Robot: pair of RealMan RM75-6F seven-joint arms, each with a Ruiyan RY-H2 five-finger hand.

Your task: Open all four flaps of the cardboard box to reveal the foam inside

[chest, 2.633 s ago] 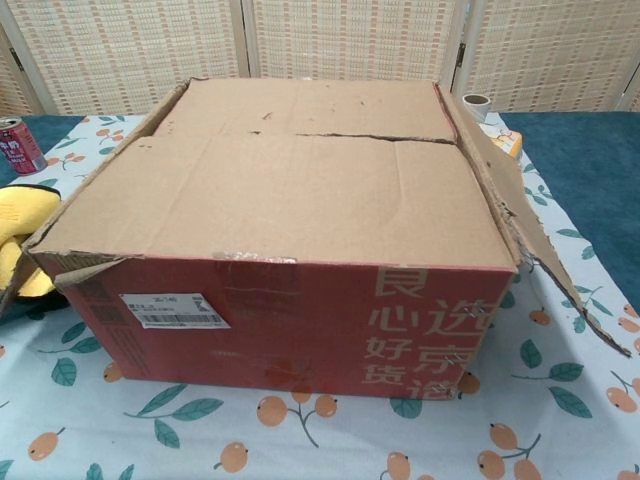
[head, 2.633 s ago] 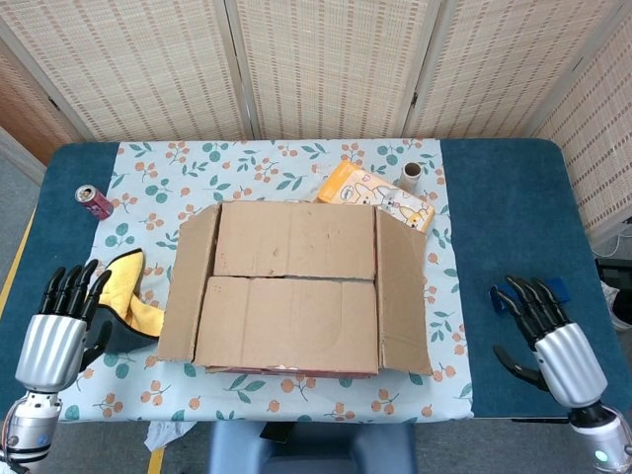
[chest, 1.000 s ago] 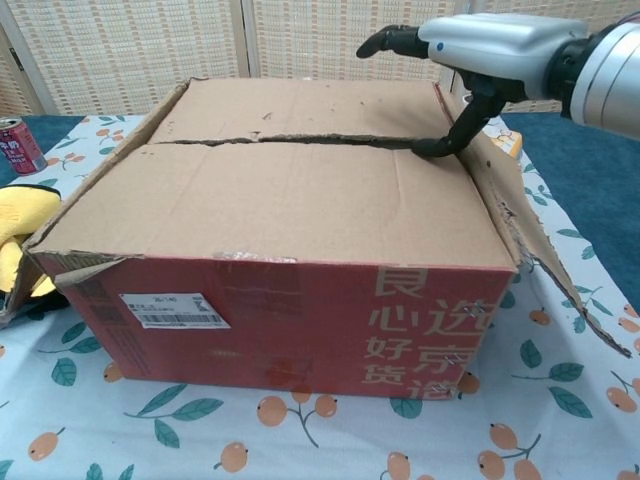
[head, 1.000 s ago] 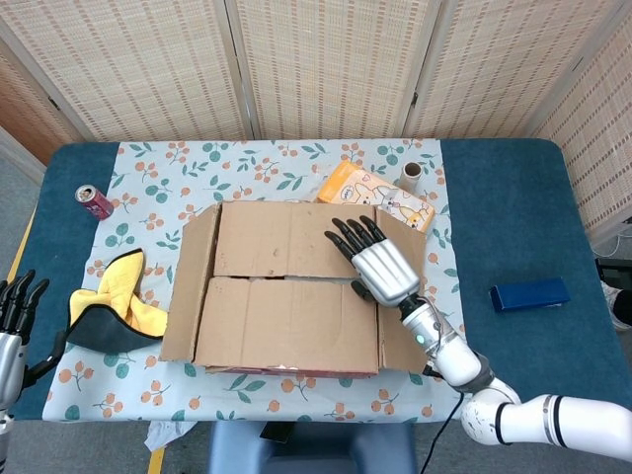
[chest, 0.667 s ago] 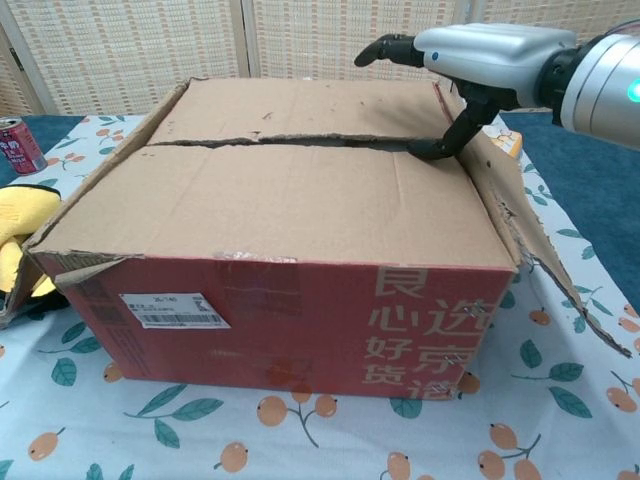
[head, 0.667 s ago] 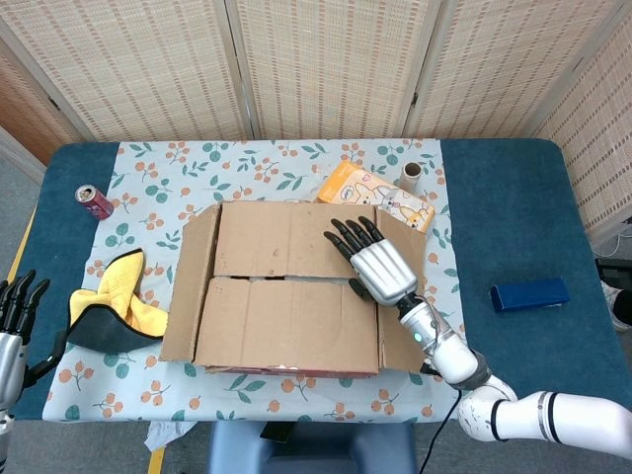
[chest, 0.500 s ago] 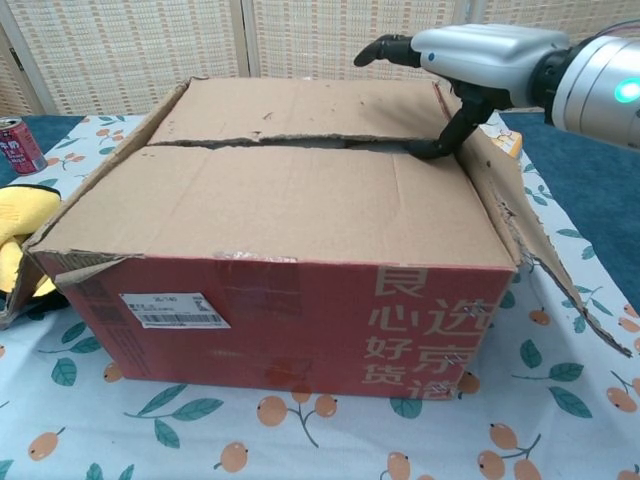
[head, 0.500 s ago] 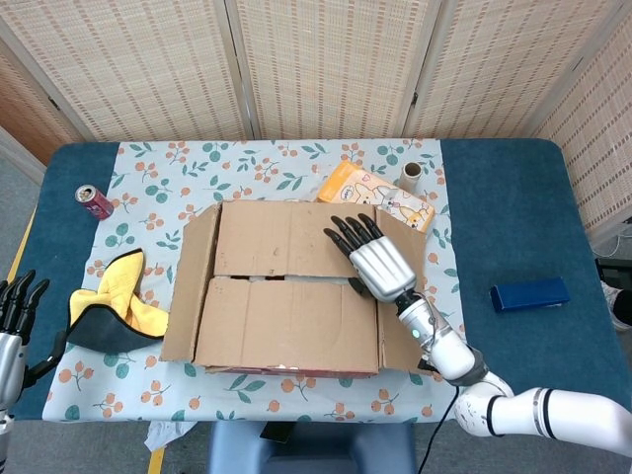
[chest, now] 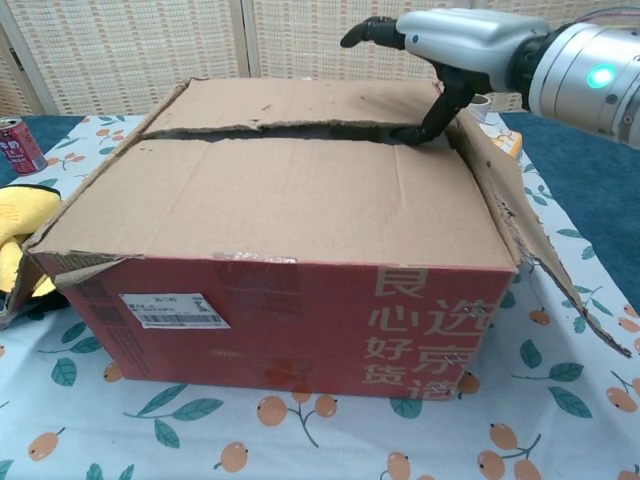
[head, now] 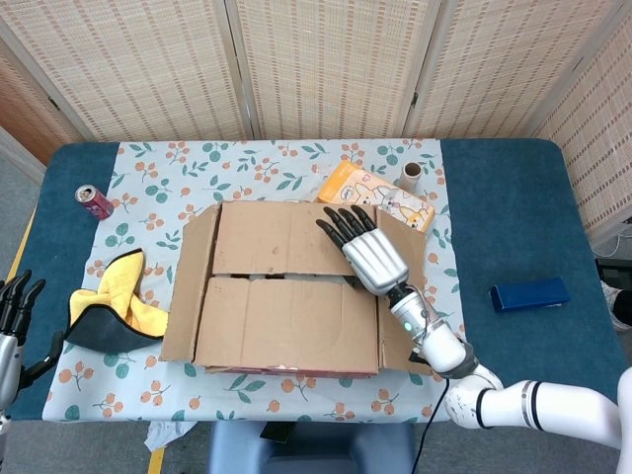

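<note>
Cardboard box (head: 291,291) sits mid-frame on the floral tablecloth (head: 158,178). The right hand (head: 360,252) lies over the far flap (head: 291,237), thumb hooked under its edge at the centre seam, fingers held in the air above it, lifting it slightly. The left hand (head: 12,321) hangs at the lower left edge, fingers spread, holding nothing.
</note>
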